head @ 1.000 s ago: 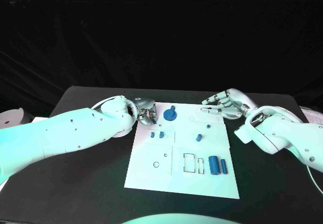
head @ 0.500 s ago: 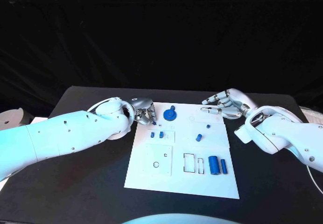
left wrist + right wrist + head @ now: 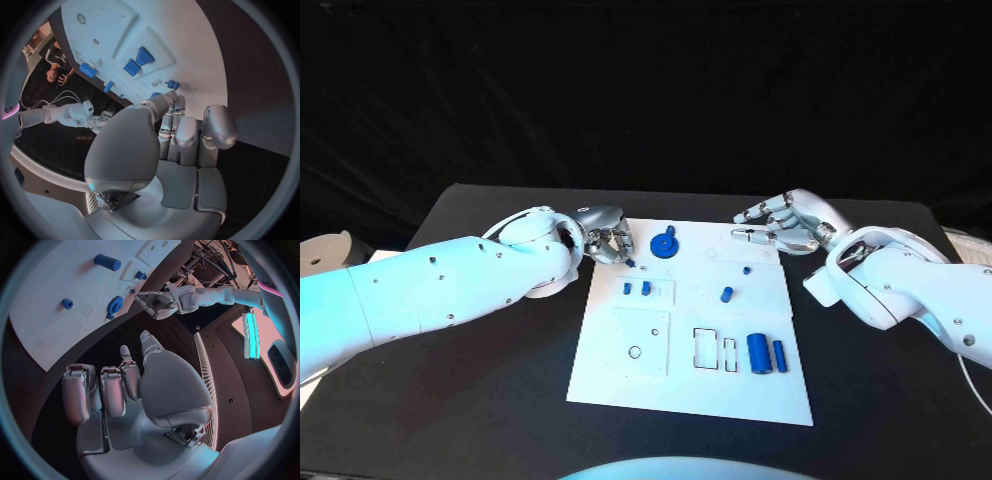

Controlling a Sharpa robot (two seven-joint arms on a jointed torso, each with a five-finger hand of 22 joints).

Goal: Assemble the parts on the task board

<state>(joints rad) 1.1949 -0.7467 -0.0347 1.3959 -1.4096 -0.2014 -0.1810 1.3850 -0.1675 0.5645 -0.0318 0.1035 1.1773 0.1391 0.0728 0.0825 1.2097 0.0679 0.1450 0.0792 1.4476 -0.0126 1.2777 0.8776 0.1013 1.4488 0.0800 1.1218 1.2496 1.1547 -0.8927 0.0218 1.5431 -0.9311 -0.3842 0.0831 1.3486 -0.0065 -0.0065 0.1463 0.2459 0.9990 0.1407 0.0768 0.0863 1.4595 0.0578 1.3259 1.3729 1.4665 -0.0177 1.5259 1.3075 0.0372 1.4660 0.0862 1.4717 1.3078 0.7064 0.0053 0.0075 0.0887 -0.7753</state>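
Note:
The white task board (image 3: 625,375) lies mid-table. On it are a blue gear (image 3: 664,243), two small blue pieces (image 3: 636,288), a short blue peg (image 3: 726,295), and a blue cylinder (image 3: 759,352) beside a blue bar (image 3: 779,356). My left hand (image 3: 607,242) hovers at the board's far left corner with its fingers (image 3: 187,132) curled in against the thumb. A tiny blue part (image 3: 630,262) lies on the board just past its fingertips. My right hand (image 3: 783,225) hangs off the board's far right corner, fingers (image 3: 103,390) apart, holding nothing.
A pale round object (image 3: 320,252) sits at the table's left edge. The black table (image 3: 473,400) has bare room on both sides of the board. Empty outlined slots (image 3: 714,350) mark the board's near half.
My left hand and forearm have drawn slightly back and left at the board's corner. The tiny blue part stayed put. The right hand has not moved.

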